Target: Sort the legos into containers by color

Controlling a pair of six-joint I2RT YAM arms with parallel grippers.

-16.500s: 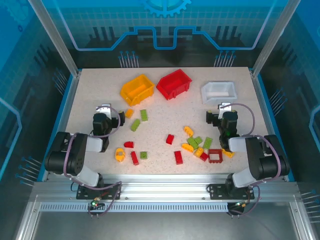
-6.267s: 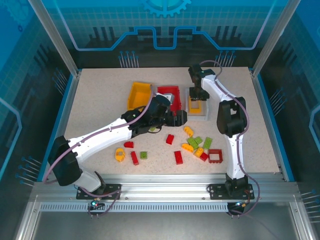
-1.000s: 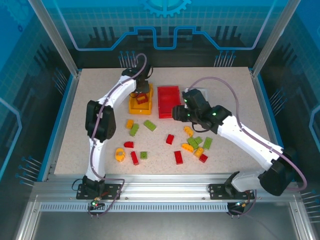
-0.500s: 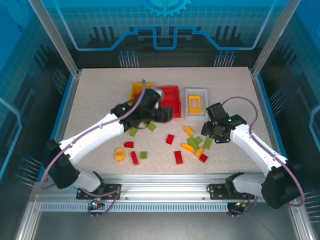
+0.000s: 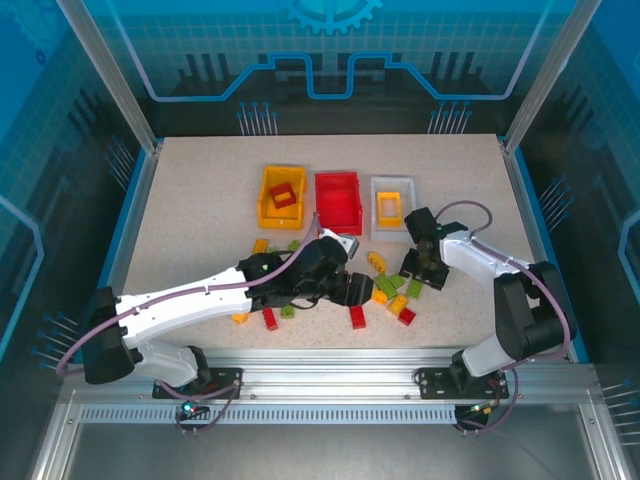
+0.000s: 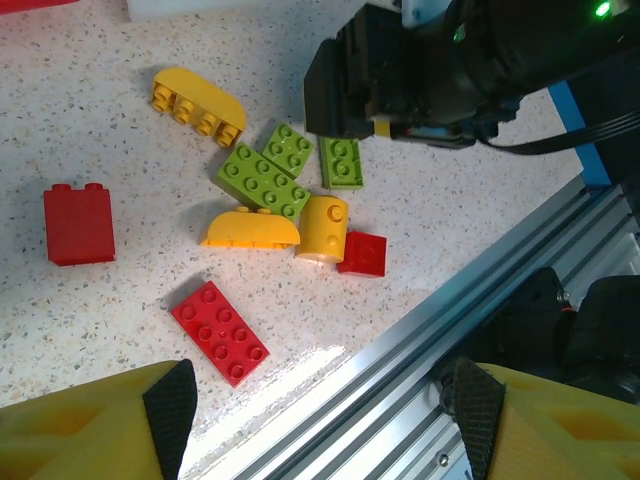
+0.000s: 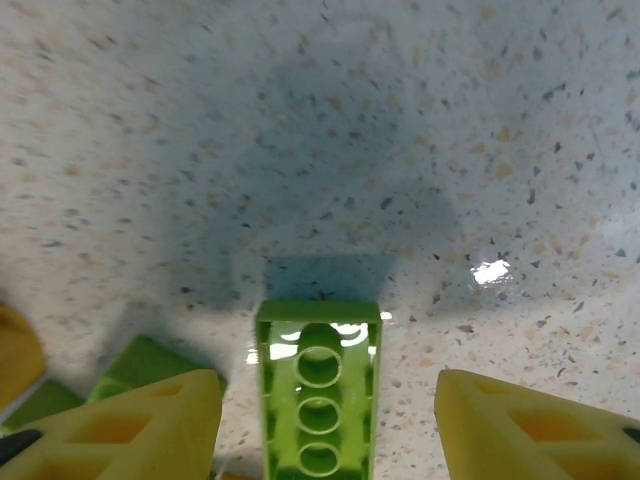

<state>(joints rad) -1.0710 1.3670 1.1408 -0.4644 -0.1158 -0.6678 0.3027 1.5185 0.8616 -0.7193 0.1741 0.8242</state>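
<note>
One light green lego lies on the table dead centre under my right gripper, jaws apart and empty, long axis running along the gap, so I'd drop straight down.

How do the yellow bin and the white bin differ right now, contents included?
The yellow bin is yellow-orange, the white bin pale. The yellow bin holds a red frame piece, the white bin a yellow-orange frame piece. The yellow bin stands left of the red bin, the white bin right. Both are open-topped, with one piece each.
</note>
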